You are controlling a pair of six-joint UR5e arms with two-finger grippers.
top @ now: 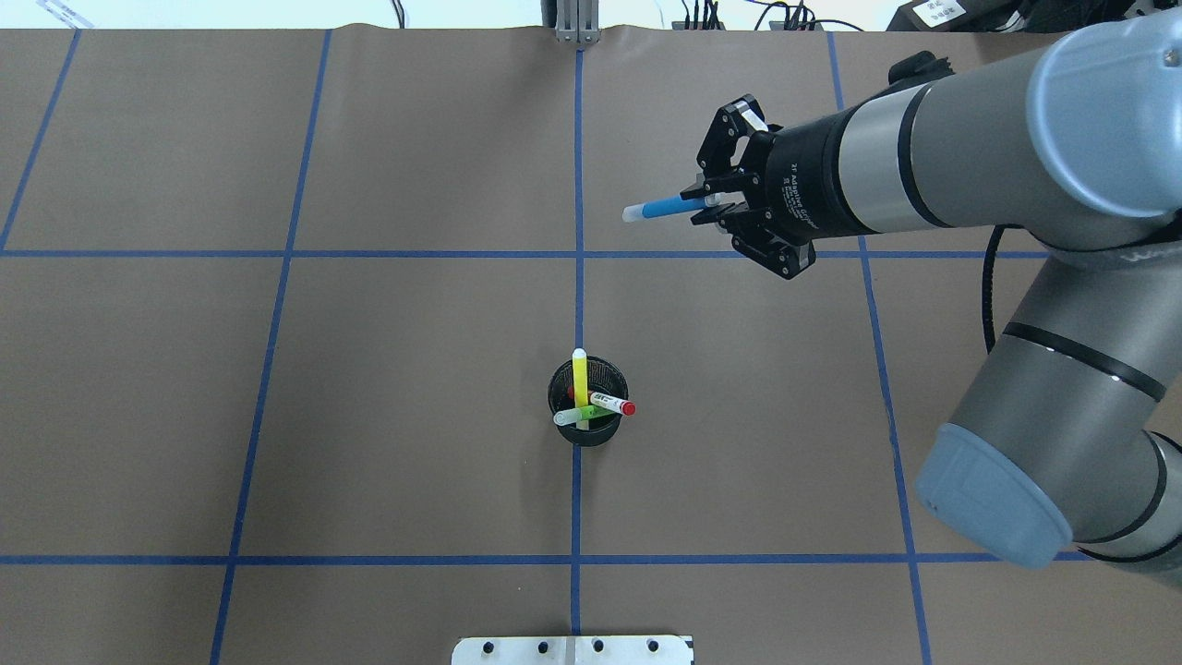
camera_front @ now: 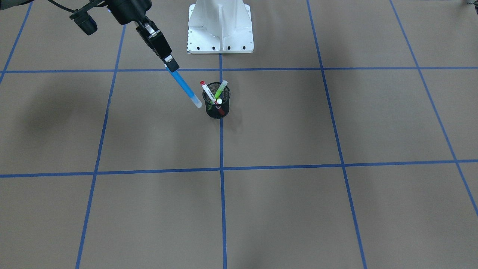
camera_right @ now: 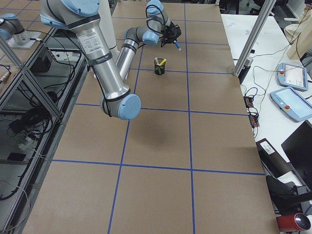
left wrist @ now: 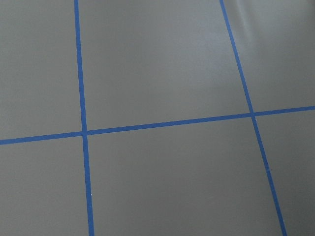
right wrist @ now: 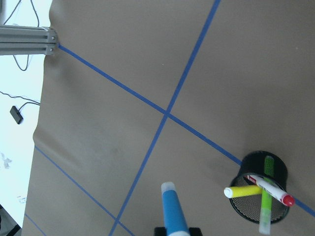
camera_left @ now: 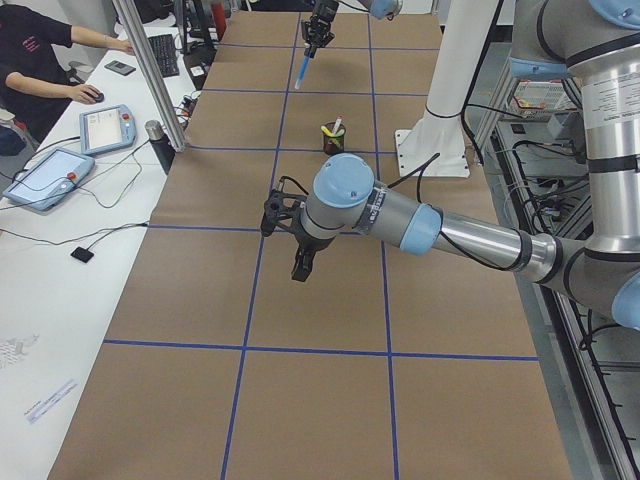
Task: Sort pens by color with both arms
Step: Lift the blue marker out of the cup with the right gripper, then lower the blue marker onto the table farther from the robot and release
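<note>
My right gripper (top: pixel 711 205) is shut on the blue pen (top: pixel 665 209), held tilted above the table, far right of the black mesh cup (top: pixel 591 436). In the front view the blue pen (camera_front: pixel 185 89) slants down from the right gripper (camera_front: pixel 171 64), its clear cap close to the cup (camera_front: pixel 217 112). The cup holds a red-capped white pen (top: pixel 611 403), a lime green pen (top: pixel 577 416) and a yellow pen (top: pixel 580 379). My left gripper (camera_left: pixel 300 272) hangs over bare paper, well short of the cup; it is open.
The white pedestal base (camera_front: pixel 220 30) stands behind the cup. Brown paper with a blue tape grid (left wrist: pixel 84 132) covers the table. A person sits at a side desk with tablets (camera_left: pixel 50 175), and an aluminium post (camera_left: pixel 150 80) rises by the table edge.
</note>
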